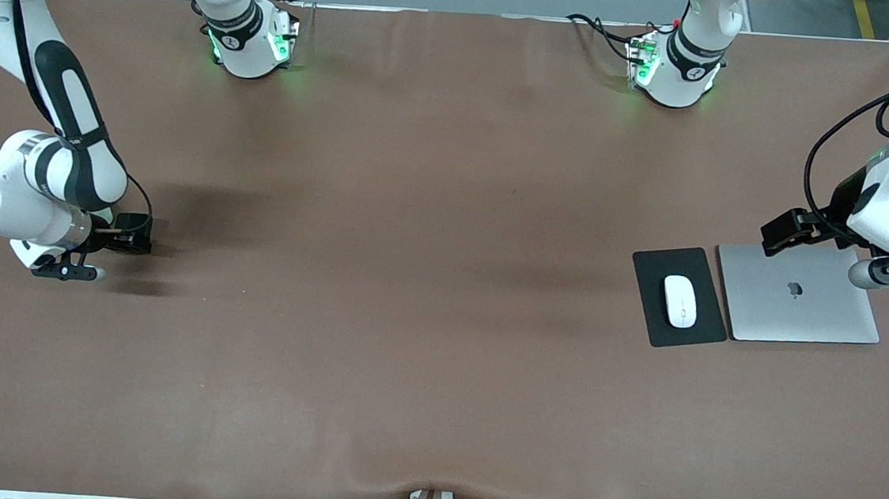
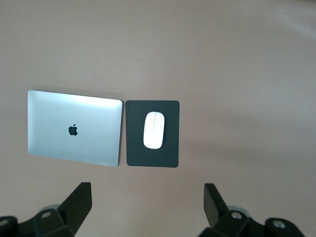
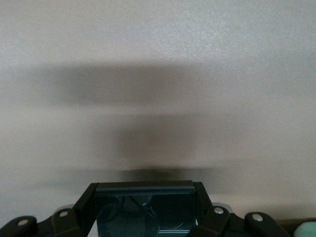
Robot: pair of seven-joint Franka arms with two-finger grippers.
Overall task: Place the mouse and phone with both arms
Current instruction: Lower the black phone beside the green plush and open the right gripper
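The mouse (image 1: 679, 300) lies on a black pad (image 1: 679, 296) beside a closed laptop (image 1: 798, 294) (frame's right). The left hand (image 2: 147, 202) hangs spread wide over the laptop's edge. The right hand (image 3: 144, 195), frame's left, grips the phone (image 3: 145, 210) over the worktop (image 1: 410, 278).

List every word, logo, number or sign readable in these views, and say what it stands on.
No words or numbers can be read.
Apple logo, no lettering: on the lid of the closed silver laptop, beside the black pad that carries the mouse.
Small marks on the black bands at both arm bases: too small to read.
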